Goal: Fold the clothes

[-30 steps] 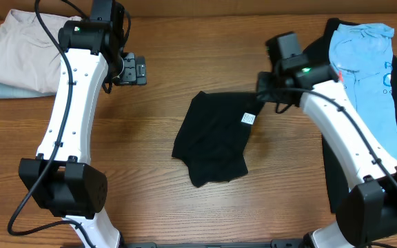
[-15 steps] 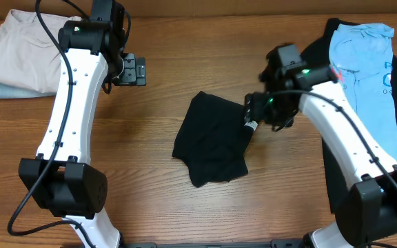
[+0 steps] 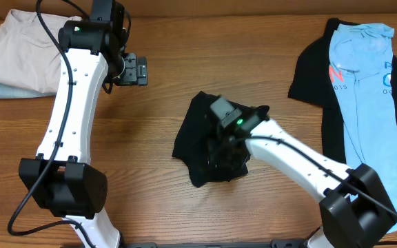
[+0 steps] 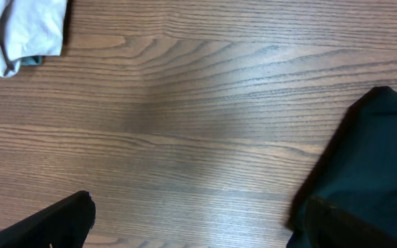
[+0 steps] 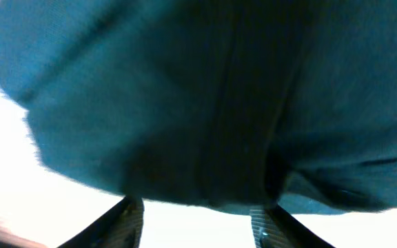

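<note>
Black T-shirt (image 3: 193,134), bunched, lying directly beneath the right gripper (image 5: 197,210) on the wooden table (image 3: 150,145).
Its fingers (image 5: 131,219) are pressing at the cloth's edge; whether they are pinching it, I cannot tell. Well off to its far side, the left gripper (image 3: 135,70) is hovering released, jaws spread wide. Beyond that one, a beige folded garment (image 3: 19,48) is resting.

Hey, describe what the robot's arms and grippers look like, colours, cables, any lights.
Both the left arm and right arm have white links with black joints and bulky black bases. Black cables run along each. A green light glows near each wrist. The left gripper and right gripper are black, two-fingered.
</note>
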You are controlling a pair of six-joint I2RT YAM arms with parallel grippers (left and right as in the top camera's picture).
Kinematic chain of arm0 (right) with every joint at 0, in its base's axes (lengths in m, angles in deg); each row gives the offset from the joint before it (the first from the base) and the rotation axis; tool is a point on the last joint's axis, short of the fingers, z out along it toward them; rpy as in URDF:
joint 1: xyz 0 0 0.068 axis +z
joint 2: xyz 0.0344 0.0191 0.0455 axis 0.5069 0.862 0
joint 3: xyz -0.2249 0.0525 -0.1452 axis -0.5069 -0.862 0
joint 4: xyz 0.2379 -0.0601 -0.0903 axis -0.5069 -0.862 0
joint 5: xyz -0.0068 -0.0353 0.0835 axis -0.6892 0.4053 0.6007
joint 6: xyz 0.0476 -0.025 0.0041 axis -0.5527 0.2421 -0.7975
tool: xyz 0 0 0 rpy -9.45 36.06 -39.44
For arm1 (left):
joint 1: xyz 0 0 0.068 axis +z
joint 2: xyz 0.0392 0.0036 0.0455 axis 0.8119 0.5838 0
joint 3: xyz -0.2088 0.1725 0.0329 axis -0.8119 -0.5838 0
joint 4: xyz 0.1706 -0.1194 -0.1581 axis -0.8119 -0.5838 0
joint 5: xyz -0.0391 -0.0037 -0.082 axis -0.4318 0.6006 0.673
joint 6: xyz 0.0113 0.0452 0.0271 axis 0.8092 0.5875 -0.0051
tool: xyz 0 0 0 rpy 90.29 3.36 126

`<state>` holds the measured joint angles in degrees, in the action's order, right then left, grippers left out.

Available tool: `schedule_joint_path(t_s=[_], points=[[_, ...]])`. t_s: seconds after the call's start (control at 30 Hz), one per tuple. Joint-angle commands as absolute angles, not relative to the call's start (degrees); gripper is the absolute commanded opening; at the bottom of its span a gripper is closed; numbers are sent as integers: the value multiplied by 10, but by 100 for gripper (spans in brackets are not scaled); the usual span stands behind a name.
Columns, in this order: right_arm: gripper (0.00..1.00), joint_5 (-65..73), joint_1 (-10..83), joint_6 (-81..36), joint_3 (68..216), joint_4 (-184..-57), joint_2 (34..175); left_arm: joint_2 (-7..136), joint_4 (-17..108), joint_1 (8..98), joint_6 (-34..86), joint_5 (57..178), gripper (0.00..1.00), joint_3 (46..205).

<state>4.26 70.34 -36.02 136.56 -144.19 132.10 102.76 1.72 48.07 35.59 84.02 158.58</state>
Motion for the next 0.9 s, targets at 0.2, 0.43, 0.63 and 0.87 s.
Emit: schedule_joint_path(t_s=[0.2, 0.43, 0.63, 0.87], points=[[4, -10, 705, -405, 1301, -1412, 1314, 1035, 22, 482, 367, 860, 100, 1575], [4, 27, 703, -404, 1330, -1427, 1283, 1047, 21, 478, 386, 920, 100, 1551], [18, 5, 674, -403, 1403, -1463, 1182, 1047, 10, 427, 419, 968, 100, 1530], [52, -6, 517, -398, 1435, -1489, 1091, 1047, 16, 299, 430, 966, 100, 1490]])
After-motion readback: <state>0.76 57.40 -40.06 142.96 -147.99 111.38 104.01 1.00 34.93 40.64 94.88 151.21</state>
